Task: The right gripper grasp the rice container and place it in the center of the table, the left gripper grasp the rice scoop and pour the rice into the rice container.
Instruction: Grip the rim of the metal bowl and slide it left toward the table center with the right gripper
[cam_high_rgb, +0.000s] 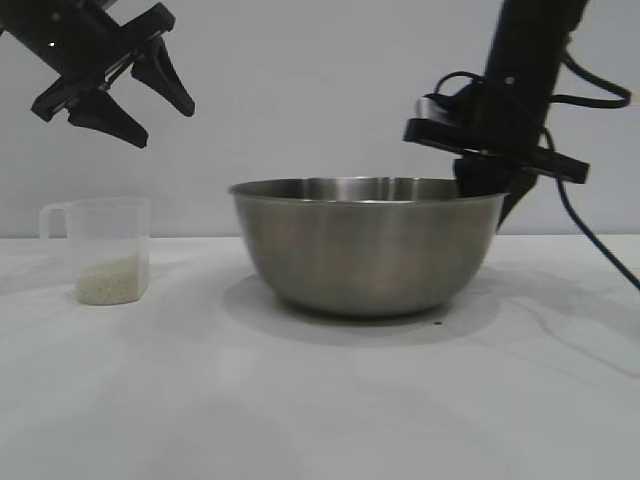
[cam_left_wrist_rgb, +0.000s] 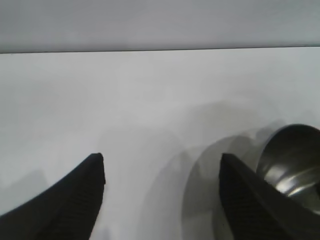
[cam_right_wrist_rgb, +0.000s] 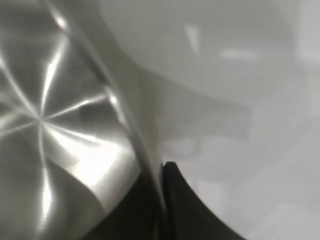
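Note:
The rice container (cam_high_rgb: 365, 250), a wide steel bowl, stands on the white table (cam_high_rgb: 320, 410) near the middle. My right gripper (cam_high_rgb: 495, 200) reaches down at its right rim and is shut on that rim, one finger inside and one outside. The right wrist view shows the thin rim pinched between the fingers of the right gripper (cam_right_wrist_rgb: 161, 167), with the rice container's shiny inside (cam_right_wrist_rgb: 60, 125) beside them. The rice scoop (cam_high_rgb: 105, 250), a frosted cup, stands at the left with rice (cam_high_rgb: 112, 282) in its bottom. My left gripper (cam_high_rgb: 163, 124) hangs open high above the scoop, empty (cam_left_wrist_rgb: 161, 159).
A black cable (cam_high_rgb: 590, 230) trails from the right arm down to the table's right side. In the left wrist view, the bowl's rim (cam_left_wrist_rgb: 295, 160) shows beyond one finger, and bare white table lies ahead.

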